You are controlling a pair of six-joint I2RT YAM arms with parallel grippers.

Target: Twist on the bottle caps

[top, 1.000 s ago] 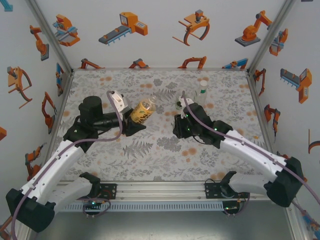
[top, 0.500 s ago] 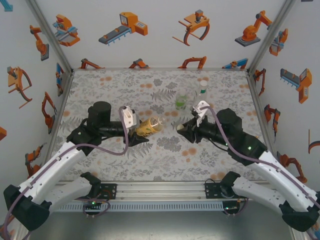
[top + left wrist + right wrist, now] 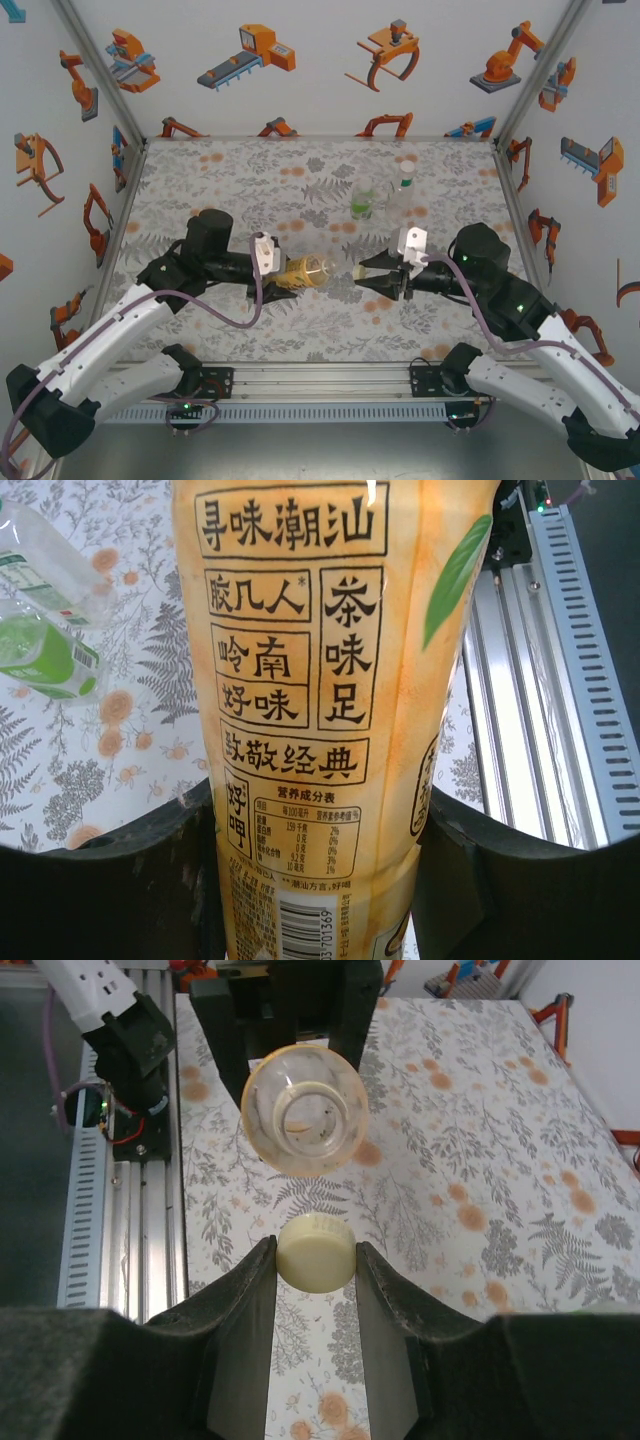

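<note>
The left gripper (image 3: 287,272) was clamped on the amber bottle (image 3: 306,270), its 2 fingers (image 3: 130,870) pressed against opposite sides of the yellow label (image 3: 300,660) toward the base. The bottle hung above the table (image 3: 250,165) on its side, roughly level, with its open mouth turned toward the right arm.

The right gripper (image 3: 315,1260) was closed on 1 pale cream cap (image 3: 315,1252), pinched by its rim between the 2 fingertips. In the right wrist view the bottle's round mouth faced the camera just beyond the cap, near it but apart and almost in line with it. From the top camera a narrow gap showed between the cap and the bottle mouth, over the front middle of the table.

The 2 other bottles stood upright near the far edge, well away from both grippers. The green bottle (image 3: 362,200) was on the left and the clear bottle (image 3: 403,188) just beside it on the right. Whether these 2 carried caps was too small to tell.
</note>
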